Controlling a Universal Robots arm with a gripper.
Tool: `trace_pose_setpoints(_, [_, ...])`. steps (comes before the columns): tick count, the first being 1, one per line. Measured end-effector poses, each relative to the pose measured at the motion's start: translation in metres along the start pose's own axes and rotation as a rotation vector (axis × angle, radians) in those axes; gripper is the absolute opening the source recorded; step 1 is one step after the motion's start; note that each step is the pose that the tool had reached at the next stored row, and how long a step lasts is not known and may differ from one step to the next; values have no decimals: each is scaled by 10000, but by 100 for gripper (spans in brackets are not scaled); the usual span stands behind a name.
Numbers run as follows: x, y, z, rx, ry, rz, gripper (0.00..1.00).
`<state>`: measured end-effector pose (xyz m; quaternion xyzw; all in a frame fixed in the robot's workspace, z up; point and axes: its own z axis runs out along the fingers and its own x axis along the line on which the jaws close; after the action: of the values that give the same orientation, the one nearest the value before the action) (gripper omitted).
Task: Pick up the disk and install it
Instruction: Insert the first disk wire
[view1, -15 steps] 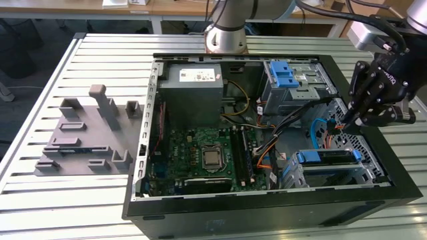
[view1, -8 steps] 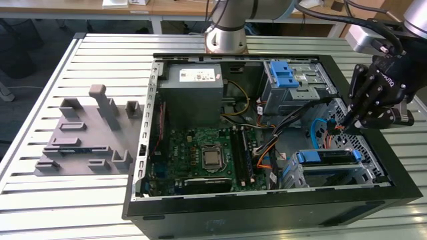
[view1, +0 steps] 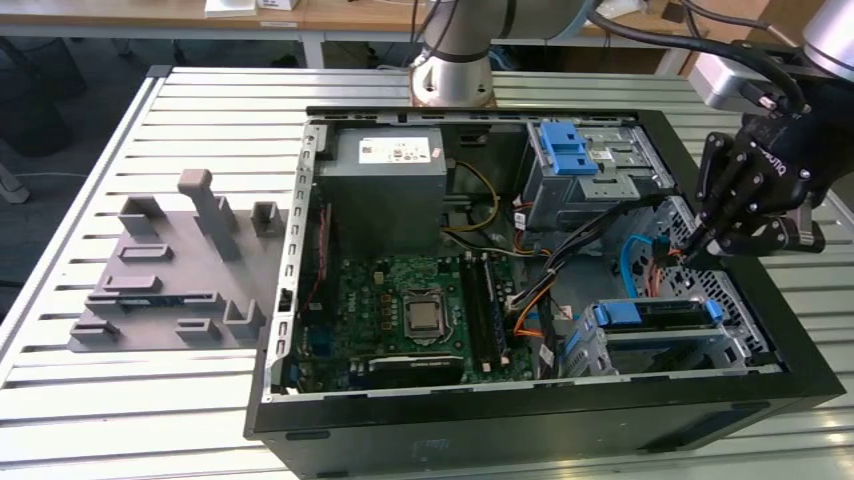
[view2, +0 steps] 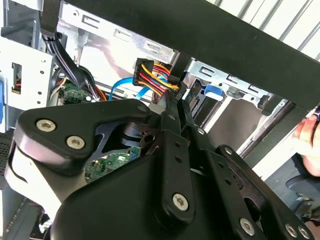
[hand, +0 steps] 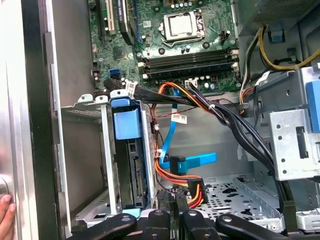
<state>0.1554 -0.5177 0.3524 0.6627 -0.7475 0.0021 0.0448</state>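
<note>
Disk (view1: 651, 313) sits in its bay at the case's front corner; gripper (hand: 175, 199), clenched on the power connector (hand: 194, 189), needs lining up with the drive's socket.

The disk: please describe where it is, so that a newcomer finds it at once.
In the open black computer case, go to the near corner on the exterior view's right. The disk sits there in a silver cage; blue rails set it apart.
</note>
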Motion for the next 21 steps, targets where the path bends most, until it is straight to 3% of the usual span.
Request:
trace_pose_setpoints(9, [62,95,14,156,-8,-180,16])
trace_pose_setpoints(16, [84,146,43,521,-109,-216,16])
trace_pose_setpoints(21, [122,183,68,666,-234,-234,16])
